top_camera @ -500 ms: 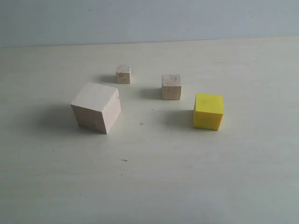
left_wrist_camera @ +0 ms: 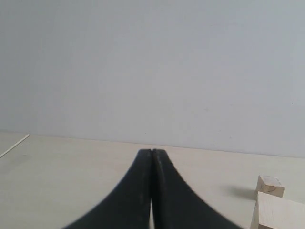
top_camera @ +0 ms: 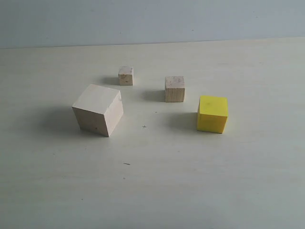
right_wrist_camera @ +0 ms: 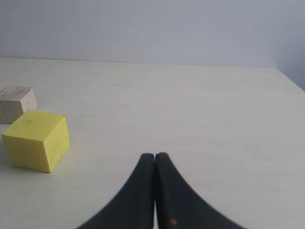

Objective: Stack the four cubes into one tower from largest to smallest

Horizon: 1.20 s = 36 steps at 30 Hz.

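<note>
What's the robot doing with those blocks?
Nothing is being handled yet. Four cubes sit apart on the table: the large wood cube, the yellow cube, the small wood cube and the tiny wood cube. None is stacked. The left gripper and the right gripper are both shut, empty and touching no cube.

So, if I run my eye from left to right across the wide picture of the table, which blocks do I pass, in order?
big wooden block → tiny wooden block → small wooden block → yellow block
</note>
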### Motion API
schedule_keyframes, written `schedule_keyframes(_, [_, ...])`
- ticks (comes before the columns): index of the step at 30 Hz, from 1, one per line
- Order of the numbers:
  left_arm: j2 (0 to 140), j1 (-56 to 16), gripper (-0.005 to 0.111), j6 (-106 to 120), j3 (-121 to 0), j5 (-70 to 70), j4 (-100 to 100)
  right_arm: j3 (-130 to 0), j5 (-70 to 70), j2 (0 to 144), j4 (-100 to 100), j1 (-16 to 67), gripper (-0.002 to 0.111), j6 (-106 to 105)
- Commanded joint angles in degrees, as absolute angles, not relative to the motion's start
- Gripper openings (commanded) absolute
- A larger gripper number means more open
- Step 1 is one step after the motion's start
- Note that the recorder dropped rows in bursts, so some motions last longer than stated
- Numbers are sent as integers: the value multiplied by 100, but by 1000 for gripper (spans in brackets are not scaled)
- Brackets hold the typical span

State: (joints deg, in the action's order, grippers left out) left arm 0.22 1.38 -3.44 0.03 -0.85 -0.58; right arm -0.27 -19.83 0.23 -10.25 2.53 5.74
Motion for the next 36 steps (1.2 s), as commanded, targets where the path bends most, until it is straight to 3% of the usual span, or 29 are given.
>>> schedule_keyframes(1, [0, 151, 0, -362, 0, 99, -69, 0, -1972, 0, -1056, 223, 0, 556])
schedule_keyframes(7, [0, 151, 0, -510, 0, 620, -69, 0, -1972, 0, -1056, 223, 0, 556])
schedule_keyframes(15, [0, 151, 0, -521, -981, 436, -69, 0, -1972, 0, -1056, 223, 0, 556])
schedule_keyframes(24, [1370, 49, 0, -473, -2773, -1520, -69, 0, -1972, 0, -1056, 223, 0, 556])
schedule_keyframes(36, [3093, -1613, 0, -317, -3238, -2133, -726, 0, -1972, 0, -1056, 223, 0, 556])
